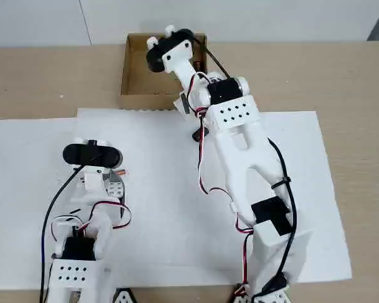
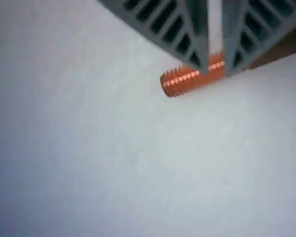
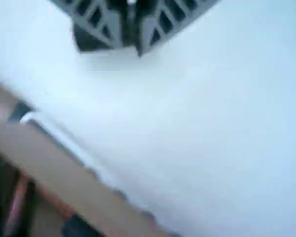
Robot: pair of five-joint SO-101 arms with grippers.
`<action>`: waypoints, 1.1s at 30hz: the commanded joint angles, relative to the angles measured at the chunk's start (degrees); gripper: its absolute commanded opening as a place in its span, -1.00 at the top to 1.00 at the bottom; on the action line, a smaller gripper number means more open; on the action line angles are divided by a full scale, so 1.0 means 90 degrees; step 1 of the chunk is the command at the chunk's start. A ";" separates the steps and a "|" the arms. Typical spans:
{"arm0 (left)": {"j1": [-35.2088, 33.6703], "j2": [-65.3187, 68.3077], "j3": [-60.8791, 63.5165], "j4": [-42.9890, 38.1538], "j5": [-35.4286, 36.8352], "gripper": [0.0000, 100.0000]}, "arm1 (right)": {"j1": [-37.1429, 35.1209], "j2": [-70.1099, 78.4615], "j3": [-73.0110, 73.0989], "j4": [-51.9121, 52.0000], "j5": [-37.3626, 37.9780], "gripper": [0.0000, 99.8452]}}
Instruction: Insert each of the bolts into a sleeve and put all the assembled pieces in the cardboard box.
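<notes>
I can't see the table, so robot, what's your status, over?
Left gripper nearly shut just above orange threaded bolt, over white paper sheet. Right gripper over the paper, beside brown cardboard box, near wall.

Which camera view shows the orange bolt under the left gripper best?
The left wrist view: the orange bolt is close, its threads plain, lying under the left gripper on the white paper. The high view gives just its tip beside that gripper. The right wrist view faces the cardboard box wall.
</notes>
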 commanded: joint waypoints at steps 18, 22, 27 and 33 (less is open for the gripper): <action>-0.0303 -0.0049 -0.0024 0.0078 0.0137 0.99 | -0.0054 0.0493 -0.0342 0.0679 -0.4786 0.99; -0.0303 -0.0049 -0.0024 0.0078 0.0137 0.99 | -0.0054 0.0620 -0.0342 0.0679 -0.5011 0.99; -0.0303 -0.0049 -0.0034 0.0078 0.0137 0.99 | -0.0073 0.0630 -0.0342 0.0669 -0.5021 0.93; -0.0303 -0.0049 -0.0034 0.0078 0.0137 0.99 | -0.0073 0.0640 -0.0342 0.0640 -0.5021 0.60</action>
